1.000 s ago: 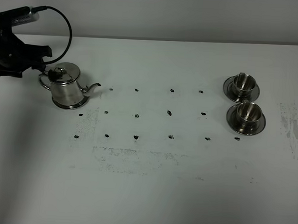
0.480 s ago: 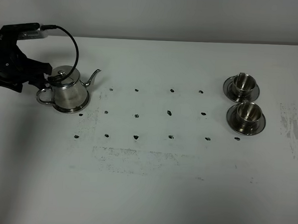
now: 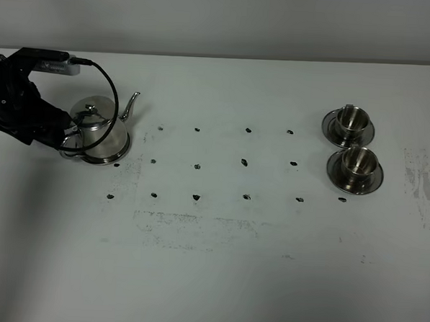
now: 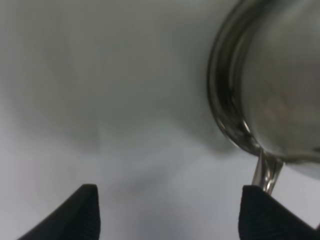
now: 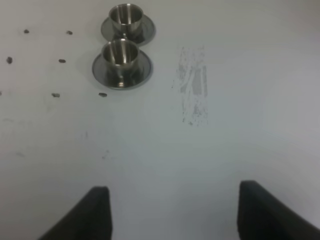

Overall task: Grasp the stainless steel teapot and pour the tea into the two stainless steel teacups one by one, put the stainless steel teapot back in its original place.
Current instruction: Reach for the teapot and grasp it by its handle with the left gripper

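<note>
The stainless steel teapot [image 3: 97, 129] stands at the table's left, its spout [image 3: 131, 102] pointing toward the back right. A steel rim [image 3: 108, 156] shows under its base; I cannot tell whether it is the disc. My left gripper [image 3: 66, 133] is at the pot's left side. In the left wrist view it [image 4: 170, 215] is open, with the pot's handle [image 4: 267, 172] just beside one fingertip [image 4: 270, 212] and the pot body [image 4: 270, 85] beyond. The two teacups [image 3: 354, 119] [image 3: 358, 160] stand on saucers at the right. My right gripper [image 5: 175, 220] is open and empty. No tea shows.
Rows of small black marks [image 3: 244, 162] dot the white table [image 3: 216, 276] between pot and cups. A grey scuffed patch [image 3: 423, 186] lies right of the cups. The left arm's cable [image 3: 107, 83] loops over the pot. The cups also show in the right wrist view [image 5: 120, 52].
The left arm has moved toward the pot and forward. The teapot has turned: its spout swung from pointing right to back right, and its handle swung toward the front left.
</note>
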